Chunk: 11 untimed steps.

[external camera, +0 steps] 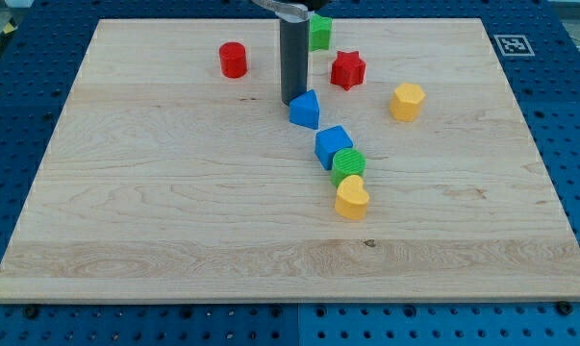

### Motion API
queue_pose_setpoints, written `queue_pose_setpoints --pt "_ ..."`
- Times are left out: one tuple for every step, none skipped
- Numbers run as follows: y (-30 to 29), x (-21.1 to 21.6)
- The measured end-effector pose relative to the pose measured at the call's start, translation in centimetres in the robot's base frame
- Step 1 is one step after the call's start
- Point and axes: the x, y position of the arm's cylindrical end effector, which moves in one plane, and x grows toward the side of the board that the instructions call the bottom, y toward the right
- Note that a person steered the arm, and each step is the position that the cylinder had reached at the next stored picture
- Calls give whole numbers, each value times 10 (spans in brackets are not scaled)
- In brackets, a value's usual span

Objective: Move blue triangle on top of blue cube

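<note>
The view's top edge is cutting off my rod, so I'm seeing only its lower length down to my tip [294,102]. Behind the rod, the green block [320,32] is partly hiding, its shape unclear. The counter's [174,221] bottom corners are within view.

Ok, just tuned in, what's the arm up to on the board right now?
My tip sits right behind the blue triangle, at its upper left in the view, seemingly touching it. The blue cube lies just below and to the right, a small gap away, with the green cylinder and yellow heart lined up beyond it. The triangle hasn't reached the cube yet.
</note>
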Motion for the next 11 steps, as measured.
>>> queue_pose_setpoints --pt "10 0" --pt "12 2" --pt "-5 3" --pt "-27 3" --pt "-13 6" --pt "7 9" --pt "10 20" --pt "14 24" --pt "20 29" --pt "20 30" --pt "24 28"
